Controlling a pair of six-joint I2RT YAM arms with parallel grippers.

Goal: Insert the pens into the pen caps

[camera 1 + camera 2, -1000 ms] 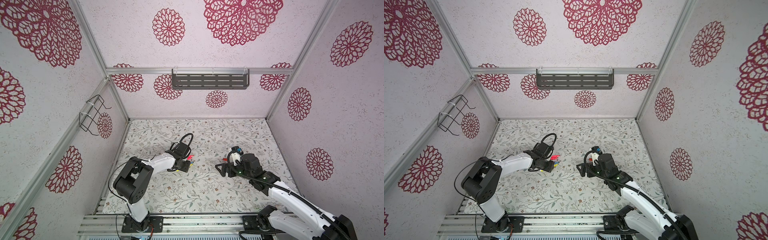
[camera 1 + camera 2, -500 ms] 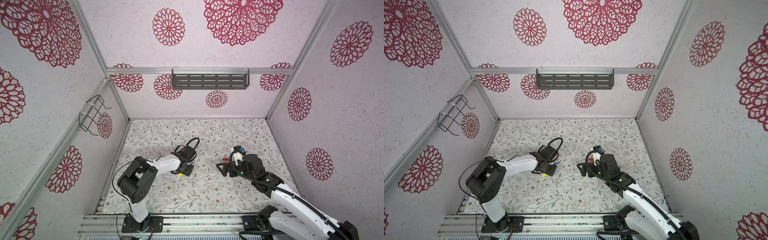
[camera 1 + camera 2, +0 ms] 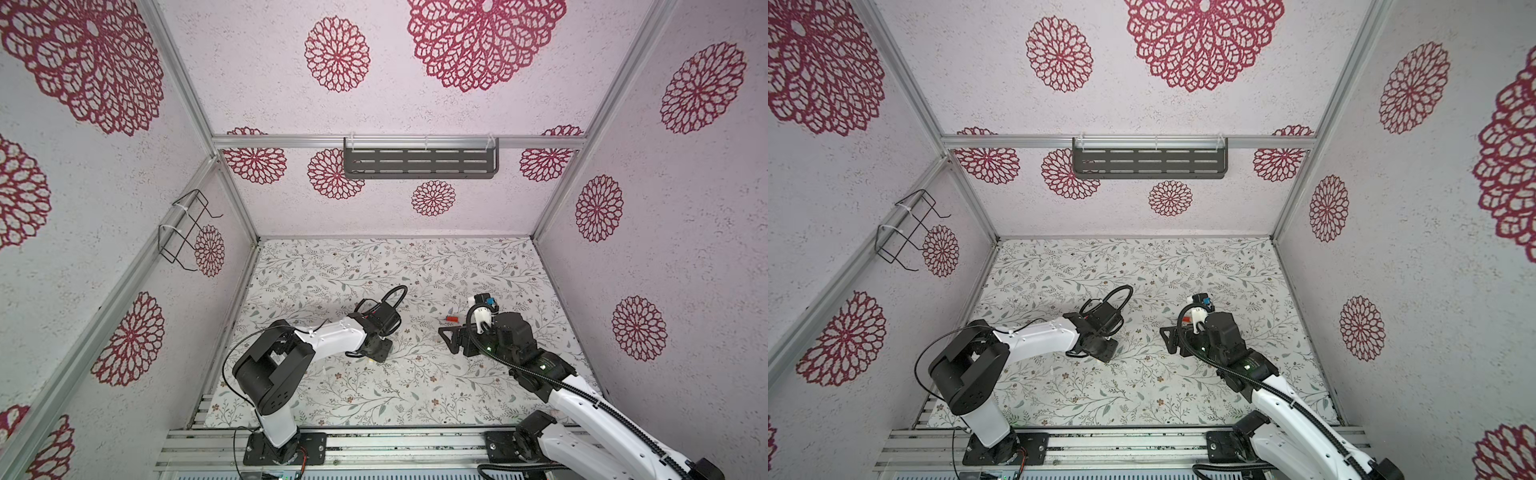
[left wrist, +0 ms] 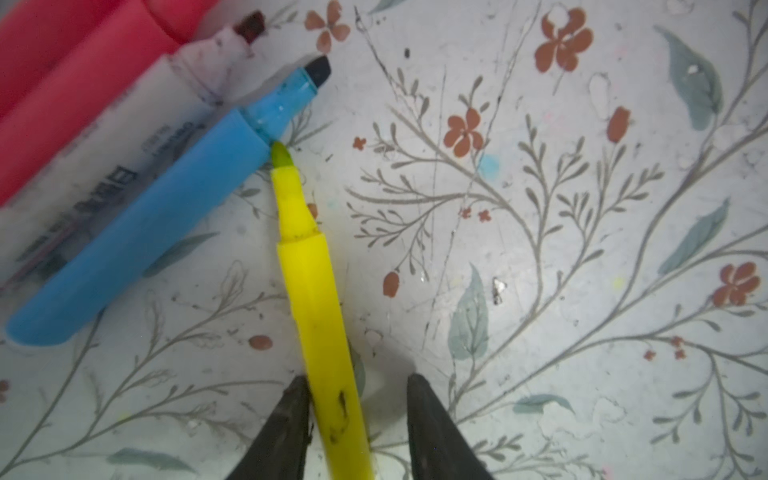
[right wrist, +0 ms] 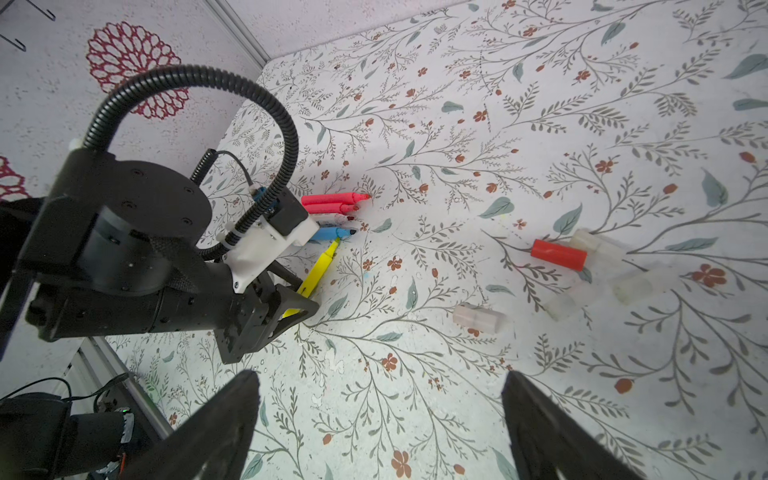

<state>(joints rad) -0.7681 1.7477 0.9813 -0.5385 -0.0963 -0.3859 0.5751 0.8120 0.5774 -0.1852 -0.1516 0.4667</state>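
Note:
In the left wrist view the yellow pen [image 4: 316, 299] lies on the floral table between the jaws of my left gripper [image 4: 358, 377]. One finger touches the pen and the other stands a gap away, so the gripper is open. Its tip meets the blue pen [image 4: 137, 232], which lies beside the white pen [image 4: 104, 145] and two pinkish-red pens [image 4: 62, 62]. The right wrist view shows the red pen cap [image 5: 559, 254] and clear pen caps [image 5: 480, 318] scattered on the table beyond my right gripper [image 5: 381, 372], which is open and empty. In both top views the left arm hides the pens.
A dark slotted shelf [image 3: 419, 162] hangs on the back wall and a wire basket [image 3: 183, 228] on the left wall. An aluminium rail [image 3: 374, 440] with both arm bases runs along the table's front edge. The two grippers face each other mid-table.
My left gripper has come down and toward the front over the pens, and its jaws have narrowed around the yellow pen. The right gripper has barely shifted.

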